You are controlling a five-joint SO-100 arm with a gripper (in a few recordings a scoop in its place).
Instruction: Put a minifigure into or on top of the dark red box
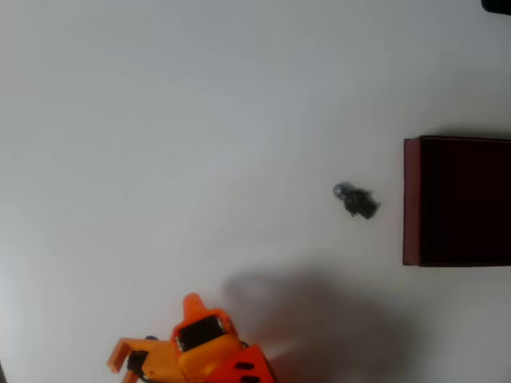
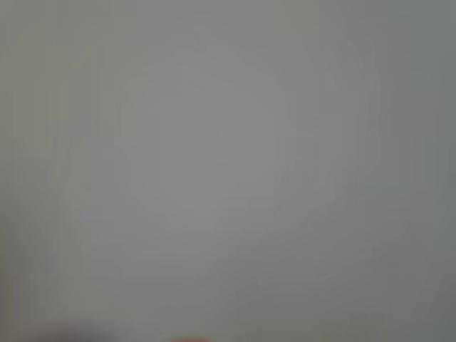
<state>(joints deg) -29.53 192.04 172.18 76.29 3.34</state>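
In the overhead view the minifigure [image 1: 356, 199], tiny and dark with a shiny grey-blue head, lies on its side on the white table. The dark red box [image 1: 411, 199] stands just right of it at the picture's right edge, with maroon walls and an almost black interior. My orange gripper [image 1: 153, 329] is at the bottom edge, far down and left of the figure. It is open, with one pointed finger [image 1: 192, 303] aimed up and the other spread out to the left, and nothing between them. The wrist view is a blurred grey surface with an orange sliver at its bottom edge.
The white table [image 1: 160, 120] stretches bare across the left and top of the overhead view. The arm's soft shadow [image 1: 319, 319] falls on the table right of the gripper. A dark object [image 1: 499, 5] pokes in at the top right corner.
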